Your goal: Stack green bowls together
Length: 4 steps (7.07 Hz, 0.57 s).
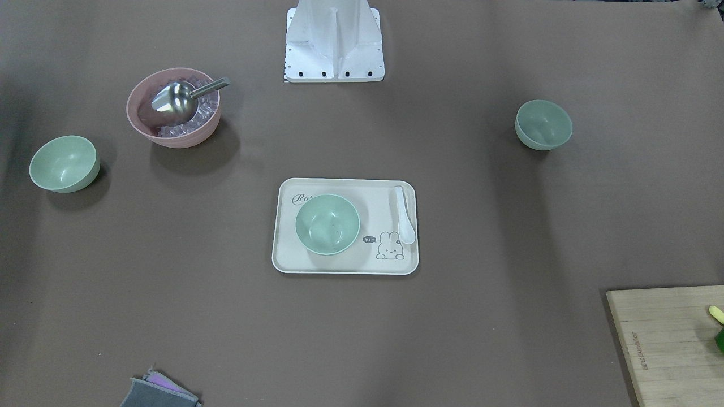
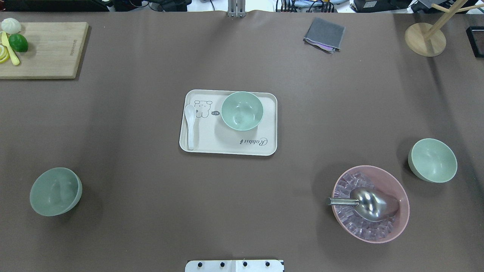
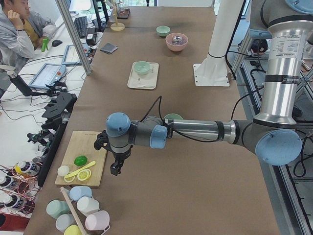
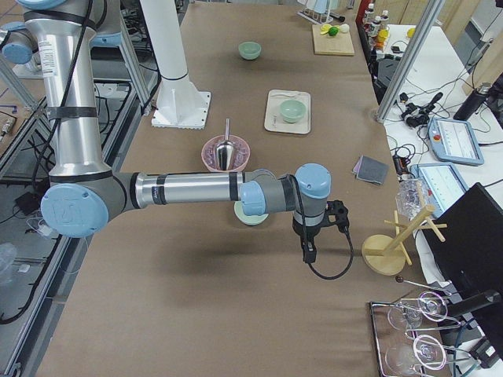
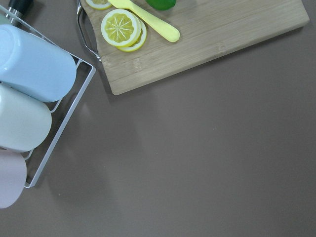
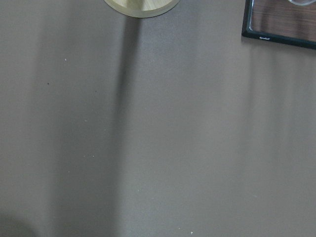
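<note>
The middle bowl is set on the tray. The left bowl and right bowl are set on the table, all well apart from both grippers. In the side views, both outer bowls are partly hidden by the arms. The left gripper and right gripper hold nothing, but their spread cannot be told.

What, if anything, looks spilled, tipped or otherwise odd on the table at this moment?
Nothing is spilled or tipped. The centre green bowl sits upright on the tray; the left green bowl and right green bowl stand upright, far apart. No oddity: only small light glints inside the centre green bowl.
</note>
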Each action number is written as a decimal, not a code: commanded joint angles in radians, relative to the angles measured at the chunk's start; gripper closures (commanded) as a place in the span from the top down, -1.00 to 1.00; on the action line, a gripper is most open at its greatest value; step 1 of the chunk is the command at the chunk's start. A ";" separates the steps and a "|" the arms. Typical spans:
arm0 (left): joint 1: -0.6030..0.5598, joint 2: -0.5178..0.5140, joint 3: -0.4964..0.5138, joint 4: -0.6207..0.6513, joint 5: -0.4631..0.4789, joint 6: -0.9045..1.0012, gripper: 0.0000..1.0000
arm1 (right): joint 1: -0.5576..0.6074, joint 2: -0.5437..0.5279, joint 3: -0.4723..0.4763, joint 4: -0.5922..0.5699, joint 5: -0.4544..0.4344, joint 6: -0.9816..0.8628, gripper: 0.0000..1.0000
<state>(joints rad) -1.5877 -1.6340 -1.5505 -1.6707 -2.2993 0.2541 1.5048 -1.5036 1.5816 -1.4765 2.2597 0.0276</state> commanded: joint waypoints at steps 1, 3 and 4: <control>0.017 -0.010 -0.028 -0.004 0.011 -0.075 0.97 | -0.001 0.000 -0.017 -0.001 -0.005 0.005 1.00; 0.021 -0.001 -0.028 -0.009 0.006 -0.095 0.97 | -0.001 0.002 -0.020 -0.001 -0.002 0.005 1.00; 0.021 0.002 -0.028 -0.011 0.006 -0.093 0.97 | -0.001 0.003 -0.018 -0.001 0.000 0.005 1.00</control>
<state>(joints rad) -1.5676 -1.6364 -1.5784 -1.6788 -2.2928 0.1642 1.5038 -1.5019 1.5631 -1.4772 2.2572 0.0320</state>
